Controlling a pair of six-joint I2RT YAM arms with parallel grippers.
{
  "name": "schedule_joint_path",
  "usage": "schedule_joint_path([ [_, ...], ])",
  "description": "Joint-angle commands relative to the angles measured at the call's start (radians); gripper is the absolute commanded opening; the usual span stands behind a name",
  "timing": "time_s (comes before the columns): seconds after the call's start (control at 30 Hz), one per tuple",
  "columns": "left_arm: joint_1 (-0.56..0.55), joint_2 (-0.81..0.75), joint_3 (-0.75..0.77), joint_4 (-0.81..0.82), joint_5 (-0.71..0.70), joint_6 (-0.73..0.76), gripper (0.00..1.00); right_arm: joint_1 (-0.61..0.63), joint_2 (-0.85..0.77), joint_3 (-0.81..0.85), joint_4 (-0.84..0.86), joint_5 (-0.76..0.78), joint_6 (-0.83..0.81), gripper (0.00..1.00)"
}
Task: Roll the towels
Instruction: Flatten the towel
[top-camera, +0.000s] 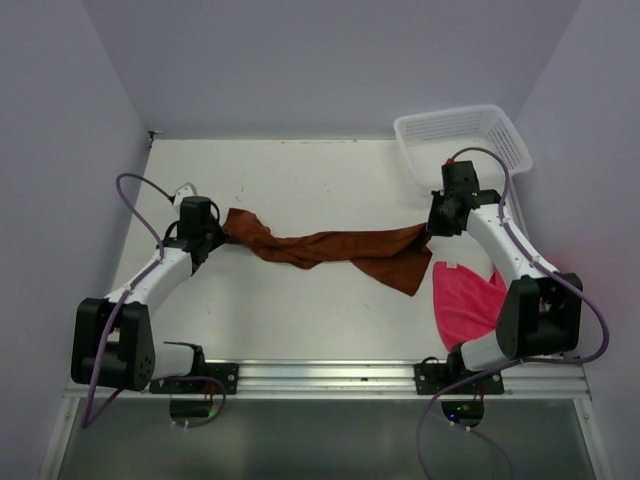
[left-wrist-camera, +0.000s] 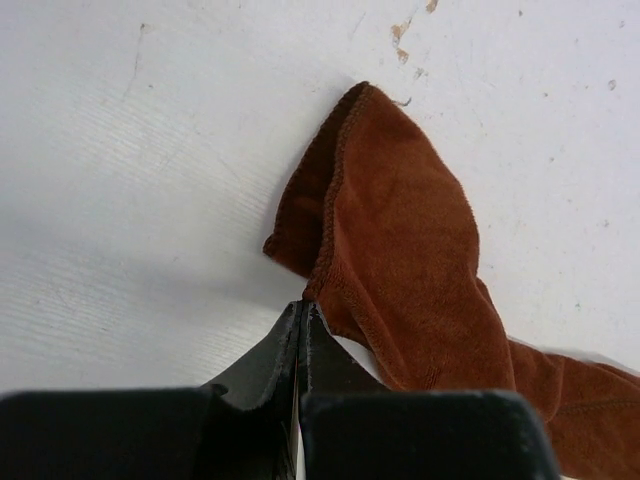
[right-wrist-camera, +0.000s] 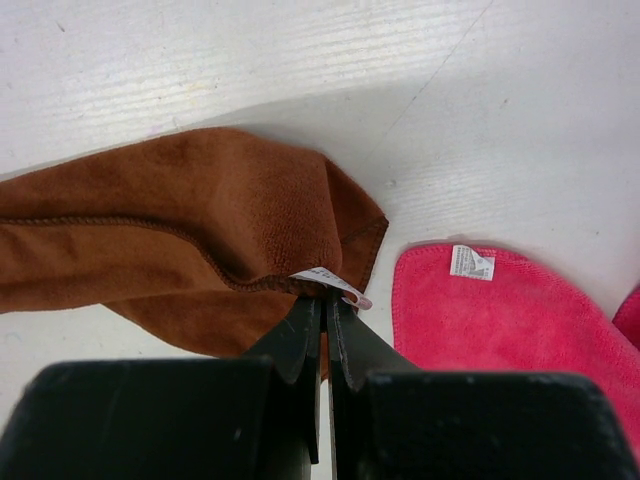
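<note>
At nine and three o'clock, left claw (left-wrist-camera: 303, 306) and right claw (right-wrist-camera: 322, 297) pinch ends of the rust-brown towel (top-camera: 330, 247), probably to stretch it straight.

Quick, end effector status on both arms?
Left end effector: closed, pinching one end of the rust-brown towel.
Right end effector: closed, pinching the same towel's other end.
</note>
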Motion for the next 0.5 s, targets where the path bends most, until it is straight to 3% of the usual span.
schedule_joint_path([
  [0.0, 0.006, -0.078, -0.019, -0.002, -0.014, -0.006, 0.0, 0.005, -0.049, -0.008, -0.001, -0.007, -0.013, 0.0],
  [0.47, 0.009, -0.17, -0.195, 0.03, 0.24, -0.092, 0.0, 0.005, -0.04, -0.02, 0.008, -0.018, -0.011, 0.0],
])
